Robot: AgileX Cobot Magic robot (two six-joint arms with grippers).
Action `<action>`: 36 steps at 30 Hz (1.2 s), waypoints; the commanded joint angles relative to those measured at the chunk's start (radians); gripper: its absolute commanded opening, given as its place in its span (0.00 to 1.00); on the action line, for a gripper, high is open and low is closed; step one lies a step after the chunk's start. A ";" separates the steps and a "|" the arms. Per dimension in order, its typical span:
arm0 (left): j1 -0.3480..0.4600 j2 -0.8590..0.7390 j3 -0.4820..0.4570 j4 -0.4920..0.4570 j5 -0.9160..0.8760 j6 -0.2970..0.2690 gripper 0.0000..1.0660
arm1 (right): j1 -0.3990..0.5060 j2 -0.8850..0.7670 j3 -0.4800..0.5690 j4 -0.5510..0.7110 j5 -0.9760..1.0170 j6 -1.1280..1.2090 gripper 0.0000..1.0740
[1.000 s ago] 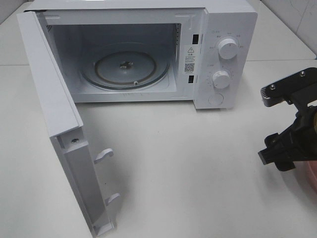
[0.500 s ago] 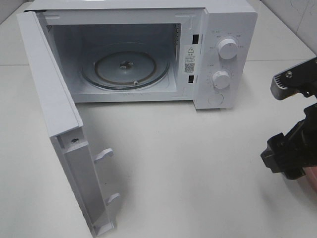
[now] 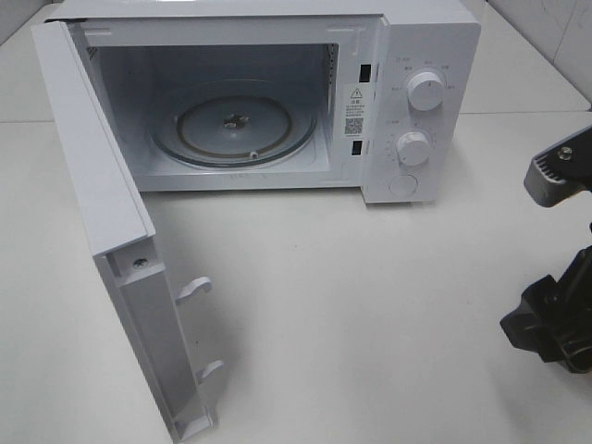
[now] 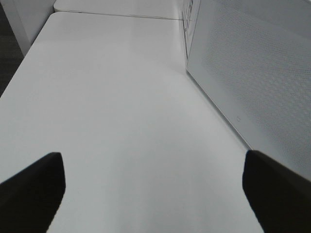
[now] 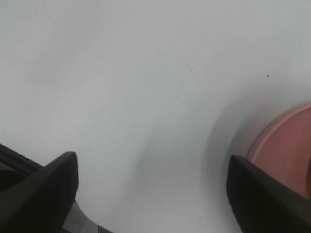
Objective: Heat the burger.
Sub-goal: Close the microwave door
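The burger is out of view in every frame. The white microwave [image 3: 407,102] stands at the back of the table with its door [image 3: 102,213] swung wide open to the left and its glass turntable [image 3: 233,125] bare. My right gripper [image 3: 548,252] is open and empty at the right edge of the table, in front of and to the right of the microwave. In the right wrist view it [image 5: 151,194] hangs over bare table, with the rim of a pink plate [image 5: 286,145] beside one finger. My left gripper [image 4: 153,194] is open and empty beside the door's outer face [image 4: 252,73].
The microwave's two knobs [image 3: 426,91] and a round button are on its right panel. The open door juts forward to the table's front left. White tabletop [image 3: 351,305] lies between the door and my right gripper.
My right gripper has moved right and toward the front edge, partly out of the exterior view. The pink plate edge below it no longer shows there.
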 commanded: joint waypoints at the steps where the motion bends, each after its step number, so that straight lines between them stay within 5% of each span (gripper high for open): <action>1: 0.003 -0.014 0.000 -0.010 -0.017 0.000 0.85 | -0.003 -0.027 -0.003 0.011 0.021 -0.017 0.71; 21: 0.003 -0.014 0.000 -0.010 -0.017 0.000 0.85 | -0.010 -0.555 -0.003 -0.051 0.233 0.010 0.75; 36: 0.003 -0.014 0.000 -0.010 -0.017 0.000 0.85 | -0.316 -0.904 -0.002 0.045 0.383 -0.009 0.72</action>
